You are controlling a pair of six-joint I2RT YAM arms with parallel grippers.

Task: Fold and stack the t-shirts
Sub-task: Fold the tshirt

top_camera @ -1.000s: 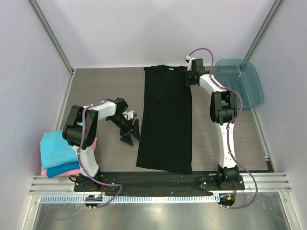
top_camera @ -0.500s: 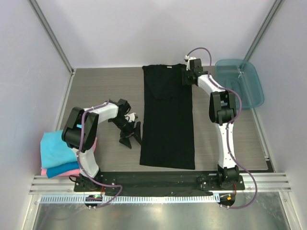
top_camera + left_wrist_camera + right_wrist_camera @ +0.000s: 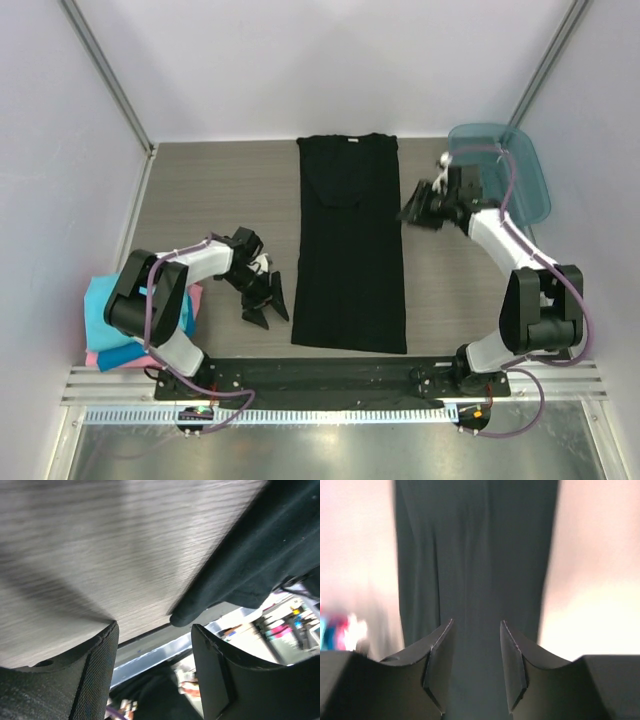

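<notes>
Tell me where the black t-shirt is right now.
In the top view, the black t-shirt lies flat as a long folded strip down the middle of the table, collar at the far end, between the left gripper and the right gripper.

We see the white-and-black left arm (the one on the left of the overhead view) folded tight, elbow out to the side and forearm reaching inward. Its black two-finger left end effector is tipped downward, jaws apart with nothing between them. The right arm bends its elbow outward and stretches forward and inward. The right end effector points left, jaws parted and empty.
</notes>
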